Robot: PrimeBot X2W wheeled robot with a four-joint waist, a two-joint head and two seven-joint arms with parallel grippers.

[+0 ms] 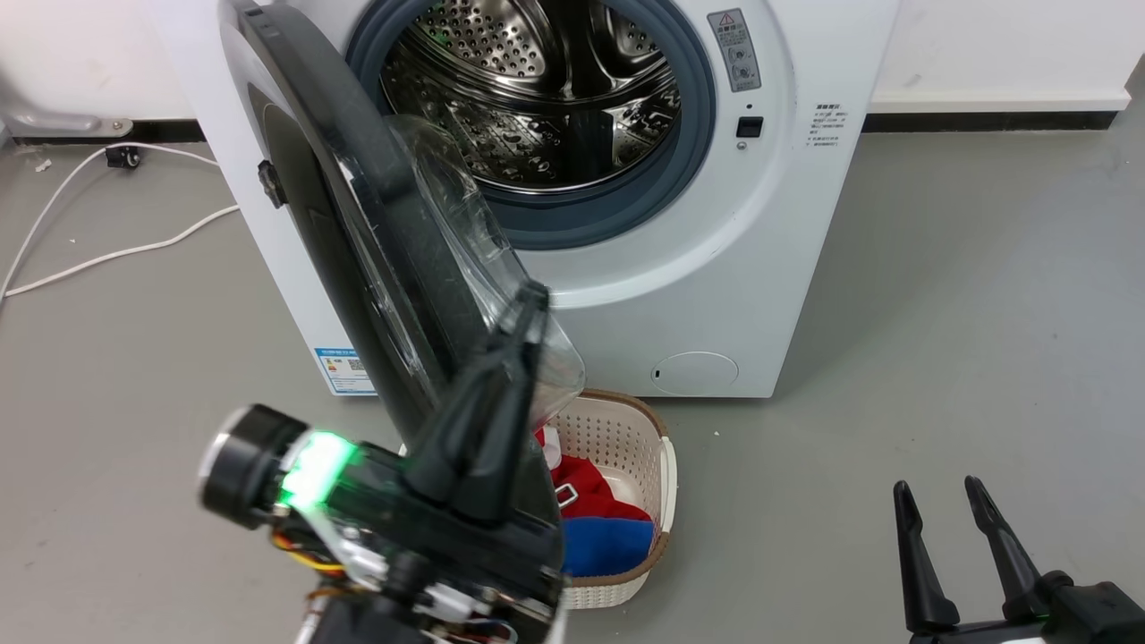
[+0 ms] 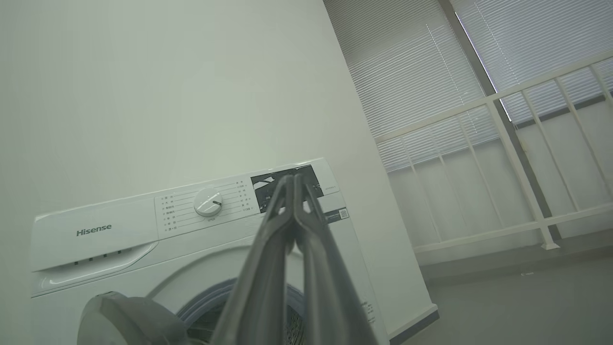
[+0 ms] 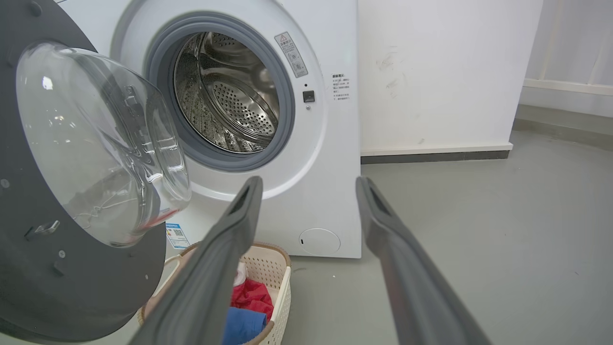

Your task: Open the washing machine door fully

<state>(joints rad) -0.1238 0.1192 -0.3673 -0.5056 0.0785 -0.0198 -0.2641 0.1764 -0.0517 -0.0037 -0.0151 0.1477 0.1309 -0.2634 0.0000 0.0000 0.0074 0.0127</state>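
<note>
While left wrist view catches a round dial [image 2: 208, 201], glossy door [image 1: 331, 206] hangs open; left gripper [image 1: 534, 300] clenched, right gripper [image 1: 937, 486] spread.

The washing machine [image 1: 787, 224] is standing against the wall [image 1: 984, 45], its door [image 1: 340, 179] hanging open at its left side (edge-on in the head view). The laundry basket [image 1: 666, 483] is sitting on the floor [image 1: 939, 313] just before the machine, partly under the door, with clothes [image 1: 604, 541] lying inside. The left tool [image 1: 535, 300] is sitting beside the door's glass, and the right tool [image 1: 938, 486] is resting well right of the basket.
</note>
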